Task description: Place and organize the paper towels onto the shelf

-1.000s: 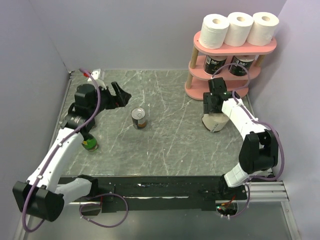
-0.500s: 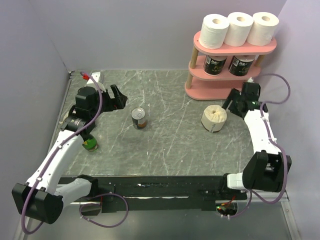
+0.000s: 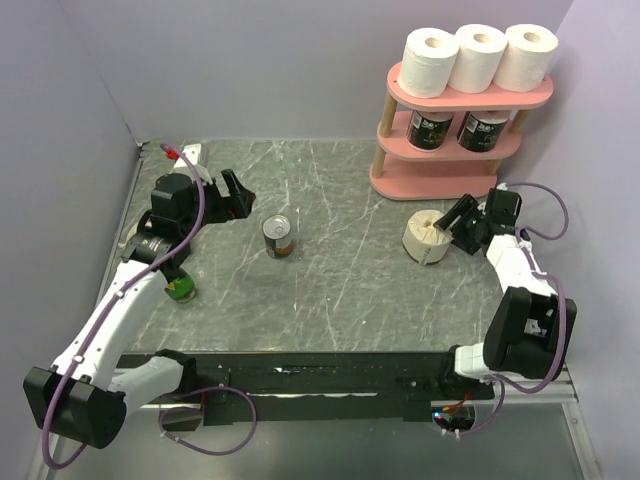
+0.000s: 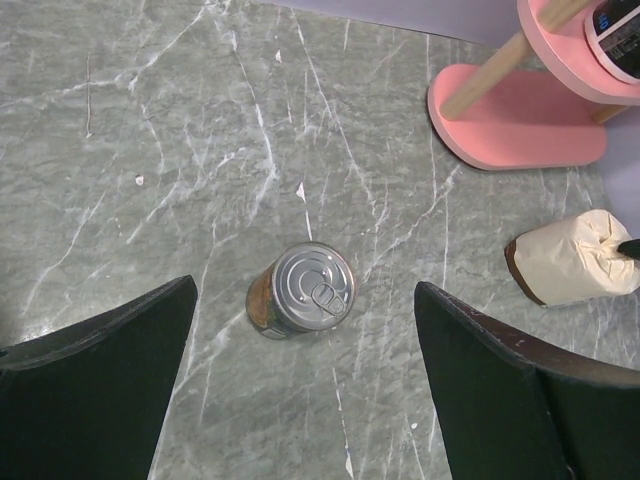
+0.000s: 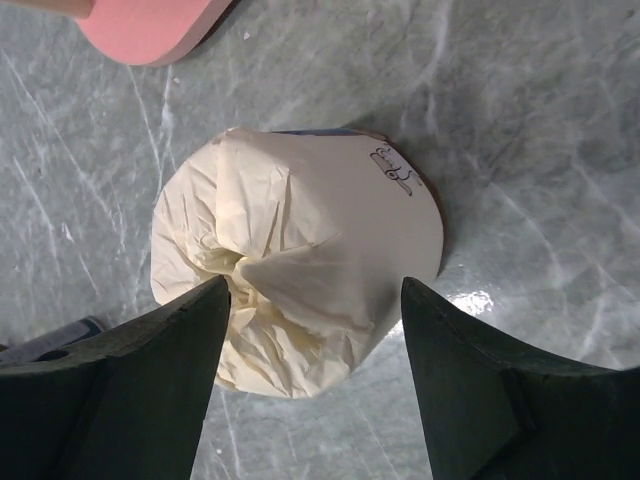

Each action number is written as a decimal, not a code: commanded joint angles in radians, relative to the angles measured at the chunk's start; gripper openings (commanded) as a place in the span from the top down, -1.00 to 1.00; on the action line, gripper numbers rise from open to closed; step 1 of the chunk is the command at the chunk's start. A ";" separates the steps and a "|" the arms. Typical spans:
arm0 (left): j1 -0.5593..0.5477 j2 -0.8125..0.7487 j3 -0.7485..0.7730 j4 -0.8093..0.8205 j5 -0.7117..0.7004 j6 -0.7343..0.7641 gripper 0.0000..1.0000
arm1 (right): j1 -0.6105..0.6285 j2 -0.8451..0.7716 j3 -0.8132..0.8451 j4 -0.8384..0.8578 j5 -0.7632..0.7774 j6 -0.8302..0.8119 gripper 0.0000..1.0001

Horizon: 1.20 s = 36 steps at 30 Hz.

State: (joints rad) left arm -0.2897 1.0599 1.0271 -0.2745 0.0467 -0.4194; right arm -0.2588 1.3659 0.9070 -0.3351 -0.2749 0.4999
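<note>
A cream wrapped paper towel roll point(image 3: 427, 236) lies on the table in front of the pink shelf point(image 3: 432, 183). It fills the right wrist view point(image 5: 300, 300) and shows at the right of the left wrist view point(image 4: 575, 258). My right gripper point(image 3: 462, 222) is open, its fingers point(image 5: 150, 390) on either side of the roll's end without gripping it. Three white rolls point(image 3: 478, 57) stand on the top board; two black-printed rolls point(image 3: 457, 130) on the middle board. My left gripper point(image 3: 240, 192) is open and empty, above the table at the left.
A small metal can point(image 3: 278, 237) stands mid-table, also in the left wrist view point(image 4: 302, 290). A green-labelled object point(image 3: 180, 290) sits under the left arm. Purple walls close the back and sides. The shelf's bottom board point(image 4: 520, 115) is bare.
My right arm let go of the cream roll, swung out to the right, then came back so the open gripper sits at the roll's right side. The left arm barely moved.
</note>
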 commanded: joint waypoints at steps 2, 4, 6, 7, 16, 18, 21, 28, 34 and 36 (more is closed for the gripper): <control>-0.006 -0.005 0.014 0.032 -0.011 0.018 -0.93 | 0.000 0.030 -0.034 0.102 -0.032 0.040 -0.50; -0.006 -0.003 0.011 0.031 -0.013 0.018 -0.93 | 0.000 0.044 -0.039 0.097 -0.021 0.042 -0.47; -0.006 0.000 0.011 0.032 -0.013 0.018 -0.93 | -0.002 0.051 -0.042 0.096 -0.006 0.039 -0.45; -0.006 0.000 0.011 0.032 -0.011 0.018 -0.93 | 0.000 0.061 -0.048 0.106 -0.006 0.040 -0.43; -0.006 0.005 0.013 0.029 -0.016 0.018 -0.93 | 0.000 0.101 -0.034 0.134 -0.009 0.061 -0.18; -0.006 0.005 0.013 0.031 -0.016 0.018 -0.93 | 0.000 0.107 -0.023 0.136 -0.007 0.072 -0.12; -0.006 0.003 0.013 0.029 -0.019 0.018 -0.93 | 0.000 0.104 -0.025 0.166 -0.003 0.094 -0.08; -0.006 0.006 0.014 0.031 -0.008 0.016 -0.93 | -0.003 0.090 0.019 0.200 0.058 0.160 -0.06; -0.008 0.005 0.010 0.035 0.001 0.011 -0.93 | -0.011 0.094 0.058 0.258 0.121 0.241 -0.03; -0.011 0.011 0.010 0.038 0.013 0.008 -0.93 | -0.011 0.101 0.069 0.280 0.149 0.261 -0.02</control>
State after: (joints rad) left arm -0.2924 1.0649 1.0271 -0.2745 0.0395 -0.4194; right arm -0.2611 1.4643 0.9020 -0.1680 -0.1944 0.6846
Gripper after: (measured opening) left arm 0.966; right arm 0.536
